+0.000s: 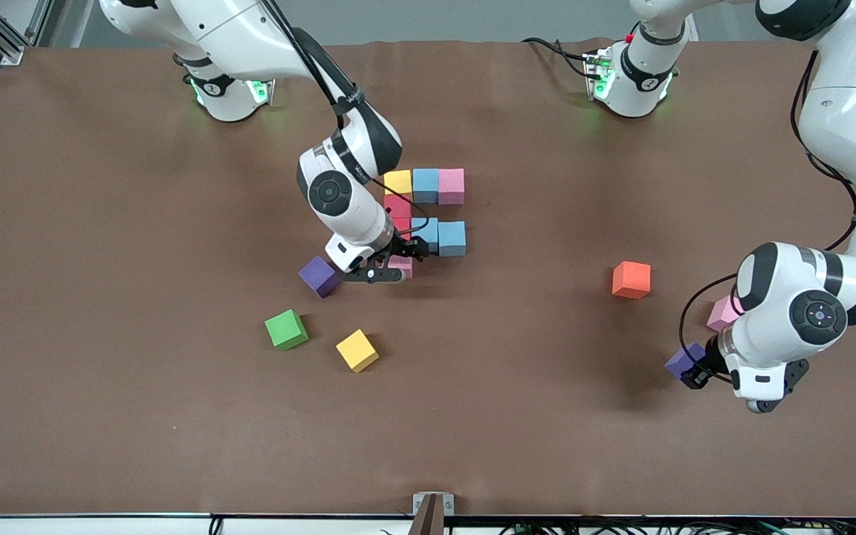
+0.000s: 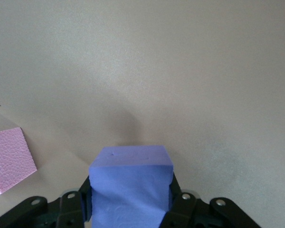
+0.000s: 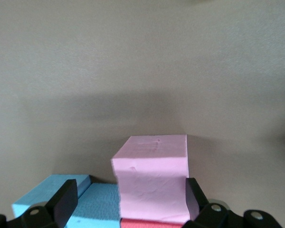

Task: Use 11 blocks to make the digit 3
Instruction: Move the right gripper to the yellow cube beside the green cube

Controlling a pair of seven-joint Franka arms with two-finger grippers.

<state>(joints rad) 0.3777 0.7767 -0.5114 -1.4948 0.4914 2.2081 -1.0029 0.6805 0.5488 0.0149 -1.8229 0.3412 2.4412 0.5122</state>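
Between right pincer (image 3: pixel 128 204) fingers, unclamped: pink cube (image 3: pixel 152 183), partly front-hidden.

Matte, pebbled pink foam cube (image 3: pixel 154 178) between smooth black plastic fingers (image 3: pixel 64 199). Purple foam cube (image 2: pixel 130 183), faintly dimpled, dull. Brown tabletop covering (image 1: pixel 101 409) matt, cloth-like, slightly wrinkled toward its edge at the bases. Glossy white plastic arm shells (image 1: pixel 818 312) with black joints.

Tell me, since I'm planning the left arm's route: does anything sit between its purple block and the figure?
Possibly. The left gripper holds the purple block; the orange cube sits near the straight line toward the figure. Otherwise bare table.
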